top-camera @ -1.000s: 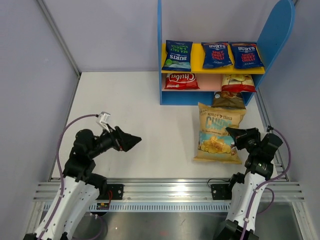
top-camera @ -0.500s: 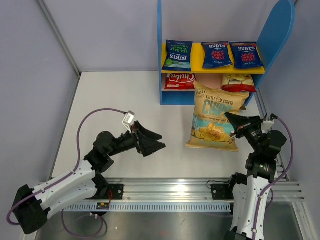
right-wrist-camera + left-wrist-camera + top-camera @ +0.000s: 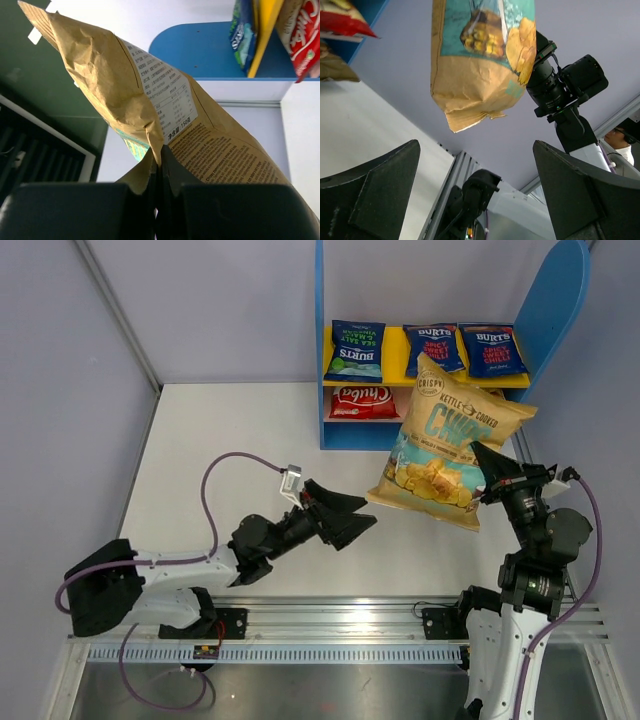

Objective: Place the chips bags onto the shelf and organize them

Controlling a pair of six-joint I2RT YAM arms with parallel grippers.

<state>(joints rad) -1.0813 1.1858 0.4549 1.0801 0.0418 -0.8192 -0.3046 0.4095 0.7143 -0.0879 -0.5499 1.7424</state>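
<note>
Kettle Cooked chips bag [image 3: 445, 440], Burts bags [image 3: 433, 348], Chuba bag [image 3: 362, 398]

Work surface is a flat white matte tabletop [image 3: 250, 440], closed in on the left, back and right by plain pale lavender-grey wall panels [image 3: 220, 310], with a slim silver metal corner strut [image 3: 113, 310] running down the left rear junction to the table's far corner. Along the near edge lies a ribbed silver aluminium rail [image 3: 330, 618], and below it a sheet of dull brushed grey metal [image 3: 330, 690]. Lighting is even and diffuse, from above, with only soft, short shadows on the tabletop.
</note>
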